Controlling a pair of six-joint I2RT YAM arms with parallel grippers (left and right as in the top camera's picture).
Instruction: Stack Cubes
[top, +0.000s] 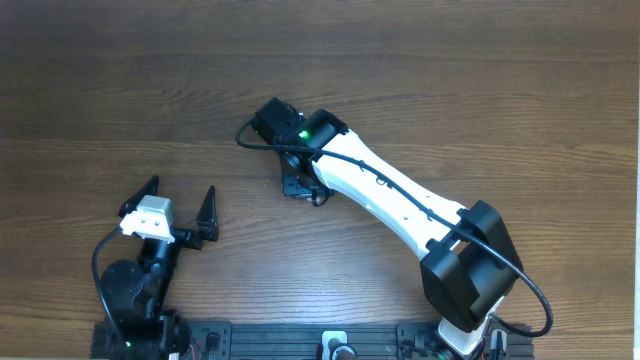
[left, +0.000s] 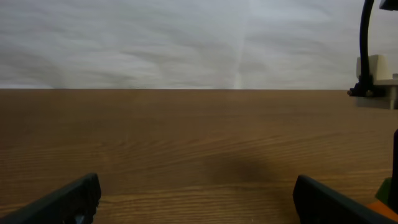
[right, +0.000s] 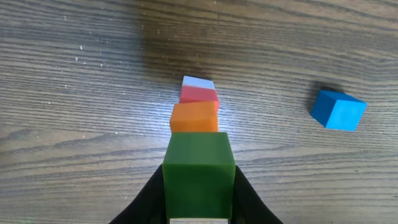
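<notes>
The right end effector (right: 199, 186) grips the green cube (right: 199, 163), one finger pressed against each side. Directly beneath it stands a column: the orange cube (right: 194, 117), then the red cube (right: 199, 94), then a pale cube (right: 198, 82) at the bottom on the desk (right: 74, 93). The green cube sits in line with the column, but I cannot tell whether it rests on the orange one or hangs just above it. The blue cube (right: 337, 110) lies alone on the desk, well off to one side of this end effector. The left end effector (top: 175, 207) is open and holds nothing, raised well above the desk.

By my judgement three cubes are stacked and the fourth is being placed. Releasing it and adding the blue cube remain.
</notes>
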